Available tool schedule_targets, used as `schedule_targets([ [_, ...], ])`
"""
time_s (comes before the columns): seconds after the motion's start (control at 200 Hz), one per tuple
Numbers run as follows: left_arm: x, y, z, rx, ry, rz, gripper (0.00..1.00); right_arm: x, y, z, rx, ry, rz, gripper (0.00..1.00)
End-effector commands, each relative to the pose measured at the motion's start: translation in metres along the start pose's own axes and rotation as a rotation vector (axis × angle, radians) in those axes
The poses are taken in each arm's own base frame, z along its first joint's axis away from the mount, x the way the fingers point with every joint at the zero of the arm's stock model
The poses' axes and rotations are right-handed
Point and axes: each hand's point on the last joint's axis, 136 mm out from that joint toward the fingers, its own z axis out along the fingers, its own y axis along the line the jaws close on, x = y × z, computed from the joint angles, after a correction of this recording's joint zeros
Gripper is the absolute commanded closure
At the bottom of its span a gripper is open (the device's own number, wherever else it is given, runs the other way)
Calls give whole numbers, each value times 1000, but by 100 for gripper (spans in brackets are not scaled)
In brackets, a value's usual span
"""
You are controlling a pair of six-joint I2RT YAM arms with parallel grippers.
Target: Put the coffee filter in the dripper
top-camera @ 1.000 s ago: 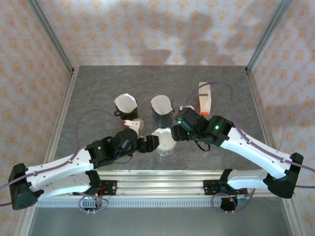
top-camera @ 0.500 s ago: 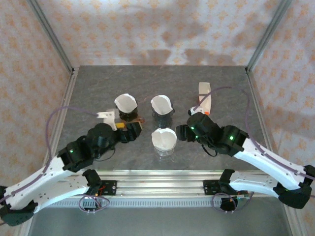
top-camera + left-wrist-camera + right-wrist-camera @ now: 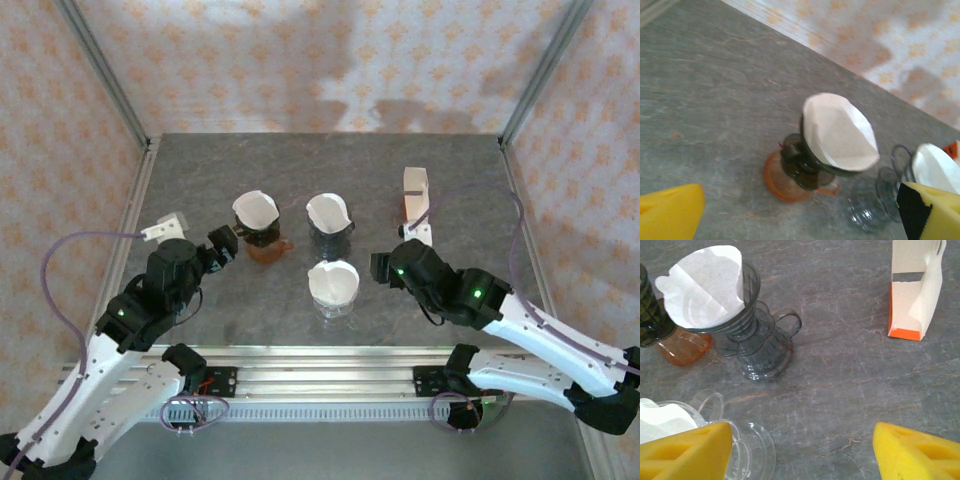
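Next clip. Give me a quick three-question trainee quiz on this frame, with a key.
1. Of the dark dripper, grey dripper and clear dripper, how many hold a paper filter?
2. True or false: the left end effector grips a filter.
3. The filter box stands: A) right of the grey dripper, B) between the arm bases, C) on the clear dripper.
Key: 1 three; 2 false, it is open and empty; 3 A.

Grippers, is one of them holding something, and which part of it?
Nothing is held. The left gripper and the right gripper are both open with nothing between their fingers.
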Motion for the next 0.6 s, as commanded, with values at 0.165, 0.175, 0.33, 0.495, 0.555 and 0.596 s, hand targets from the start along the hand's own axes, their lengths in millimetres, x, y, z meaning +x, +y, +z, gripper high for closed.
schedule_targets([
  [0.165,-27,63,11,-228,-207,-53,0,-12,-22,-10,21,-148,73,21],
  [0.175,-28,64,12,-232,-217,-48,0,-12,-22,-10,21,-150,73,20],
  [0.33,-35,79,29,-344,-332,98,0,-10,-28,-10,38,-168,61,17],
  [0.495,-39,86,62,-463,-357,236,0,-8,-28,-6,40,-181,61,14],
  [0.555,-36,93,73,-508,-355,296,0,-7,-28,-4,38,-181,59,12],
  [0.596,-31,102,79,-541,-354,317,0,-6,-28,-3,38,-178,57,12],
])
